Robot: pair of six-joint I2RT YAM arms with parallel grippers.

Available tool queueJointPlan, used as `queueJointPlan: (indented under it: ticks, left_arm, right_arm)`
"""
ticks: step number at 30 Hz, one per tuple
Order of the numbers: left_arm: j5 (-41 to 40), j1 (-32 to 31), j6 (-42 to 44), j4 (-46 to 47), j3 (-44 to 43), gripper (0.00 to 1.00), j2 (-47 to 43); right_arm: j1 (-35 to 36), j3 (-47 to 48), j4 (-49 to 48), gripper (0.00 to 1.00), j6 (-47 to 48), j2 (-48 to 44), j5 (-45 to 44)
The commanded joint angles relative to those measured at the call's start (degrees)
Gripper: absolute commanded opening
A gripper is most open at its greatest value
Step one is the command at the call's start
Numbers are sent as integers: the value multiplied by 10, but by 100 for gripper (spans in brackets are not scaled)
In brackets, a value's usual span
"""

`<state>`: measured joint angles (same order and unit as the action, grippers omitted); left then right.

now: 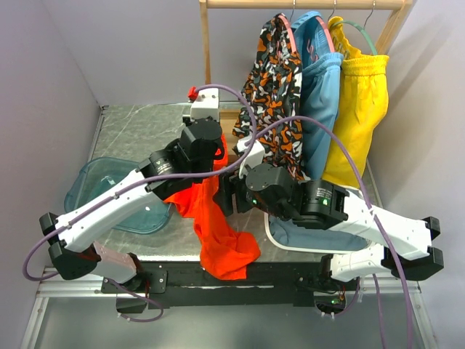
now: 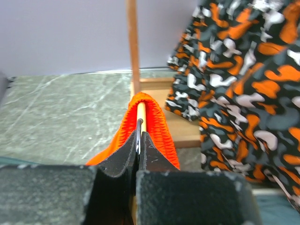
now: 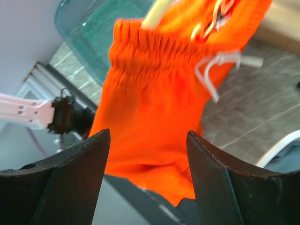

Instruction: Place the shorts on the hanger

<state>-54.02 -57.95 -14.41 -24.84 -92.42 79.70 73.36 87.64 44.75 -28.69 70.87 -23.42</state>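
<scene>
Judged mostly done: waistband of the shorts (image 2: 159, 126) draped over the hanger (image 2: 141, 115), just ahead of the left gripper (image 2: 139, 140), jaws pinched tight on the hanger rim. Fabric hanging straight ahead of the right gripper (image 3: 147, 136), jaws spread wide, holding nothing. Probably left: seat the waistband evenly, then hang up. Close beside the left jaws: patterned shorts (image 2: 225, 93) and rack post (image 2: 133, 47). Snagging possible there.
</scene>
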Motion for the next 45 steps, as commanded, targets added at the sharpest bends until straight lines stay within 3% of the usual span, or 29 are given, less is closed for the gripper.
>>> queueJointPlan:
  ticks: [1,10,15,18,20,23,24,26,27,29,32,35,37,45]
  left_arm:
    - [-64,-1,-5,25,-47,1,4]
    - [-81,-2,-47,-30,-110,1,47]
    - [-72,-1,-72,-57,-145,1,63]
    - [-65,-1,-90,-80,-169,1,74]
    - [-61,-2,-97,-98,-187,1,81]
    - [-44,-2,-104,-103,-192,1,80]
    - [-36,-1,-104,-101,-190,1,78]
    - [-28,-2,-104,-101,-187,1,73]
    - [-22,-3,-100,-101,-186,1,72]
    - [-18,-4,-99,-102,-186,1,71]
    - [1,-4,-101,-109,-187,2,67]
    - [23,-5,-104,-113,-191,23,59]
    - [32,-5,-101,-115,-195,29,56]
    - [58,-4,-93,-117,-202,27,49]
  right_arm:
    - [10,-24,-36,74,-71,-20,31]
    - [70,-84,-117,89,-151,-13,-102]
    - [71,-44,-48,88,-182,48,-167]
    - [66,-18,0,77,-196,83,-190]
    - [57,-9,30,76,-210,98,-195]
    - [43,-46,27,63,-217,73,-204]
    - [36,-61,-5,45,-205,60,-188]
    - [18,-105,-48,34,-183,25,-169]
    - [13,-115,-75,18,-163,17,-159]
    - [6,-132,-92,0,-145,4,-147]
    - [6,-146,-112,0,-89,-5,-152]
    - [7,-163,-135,0,-49,-17,-167]
    - [8,-174,-159,0,-32,-28,-172]
    - [7,-195,-200,0,19,-55,-182]
